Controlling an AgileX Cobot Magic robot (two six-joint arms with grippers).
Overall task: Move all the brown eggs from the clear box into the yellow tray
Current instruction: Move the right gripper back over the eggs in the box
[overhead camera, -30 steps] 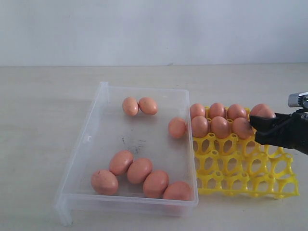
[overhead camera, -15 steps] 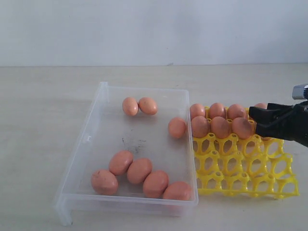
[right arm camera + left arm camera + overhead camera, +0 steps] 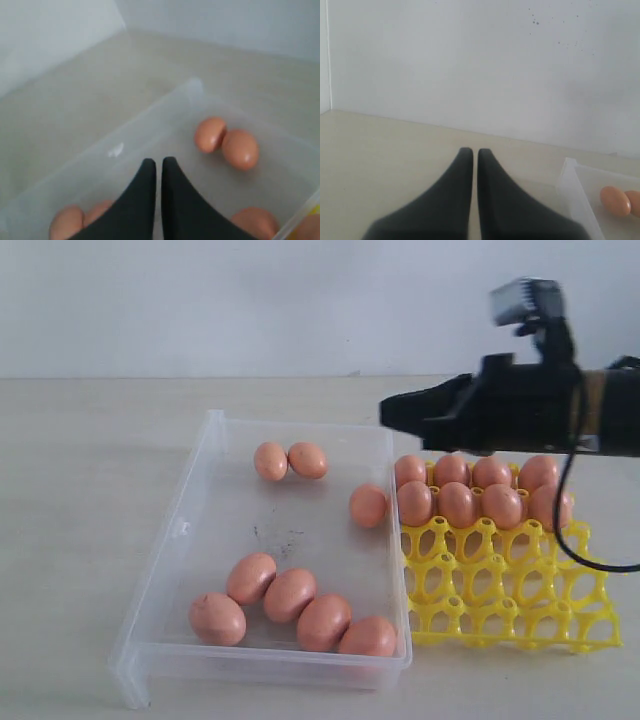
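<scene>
The clear box (image 3: 190,530) holds several brown eggs: two side by side at the back (image 3: 270,460), one near the right wall (image 3: 368,505) and a row along the front (image 3: 290,594). Several more eggs (image 3: 457,504) fill the two back rows of the yellow tray (image 3: 510,600). My right gripper (image 3: 385,412) hovers shut and empty above the box's back right corner. In the right wrist view its tips (image 3: 158,161) hang over the box floor, short of the back pair of eggs (image 3: 240,148). My left gripper (image 3: 470,151) is shut and empty over the bare table, beside the box's corner (image 3: 568,172).
The tray touches the box's right wall. A black cable (image 3: 575,530) loops down from my right arm over the tray's right side. The front rows of tray cups (image 3: 470,615) hold nothing. A pale wall (image 3: 300,300) stands behind the table.
My right gripper left an egg in the tray's second row at the right, then rose and swung left over the box. Its jaws have shut.
</scene>
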